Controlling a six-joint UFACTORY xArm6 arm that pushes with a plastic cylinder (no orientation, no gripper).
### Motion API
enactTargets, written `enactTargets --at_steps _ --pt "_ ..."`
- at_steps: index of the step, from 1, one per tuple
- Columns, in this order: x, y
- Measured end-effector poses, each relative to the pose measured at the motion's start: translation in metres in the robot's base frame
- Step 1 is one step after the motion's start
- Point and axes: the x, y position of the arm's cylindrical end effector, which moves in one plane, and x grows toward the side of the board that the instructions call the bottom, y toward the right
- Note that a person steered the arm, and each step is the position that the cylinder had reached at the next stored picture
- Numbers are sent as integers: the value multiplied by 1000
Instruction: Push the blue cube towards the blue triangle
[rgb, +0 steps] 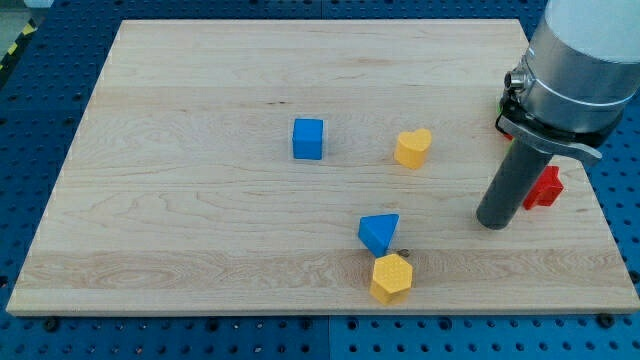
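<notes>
Pale wooden table (200, 120) on a blue perforated base (40, 100) — your working surface; contents as follows. Blue cube (308, 138): centre of the table, standing alone. Blue triangle (379, 232): below and to the view's right of the cube, well apart from it; a yellow hexagonal block (391, 277) sits just beneath it, apparently touching. Yellow heart-shaped block (412, 147): to the view's right of the cube. Red block (545, 186): near the view's right edge, partly hidden, shape unclear. Your end effector is a plain dark rod — no jaws, holding nothing; my tip (493, 222) rests just beside the red block, far from the blue cube.
</notes>
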Motion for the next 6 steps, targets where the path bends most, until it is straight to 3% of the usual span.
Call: enactTargets --at_steps 3,4,6 --pt "-139 0" --pt "-153 -6" --pt "-140 -58"
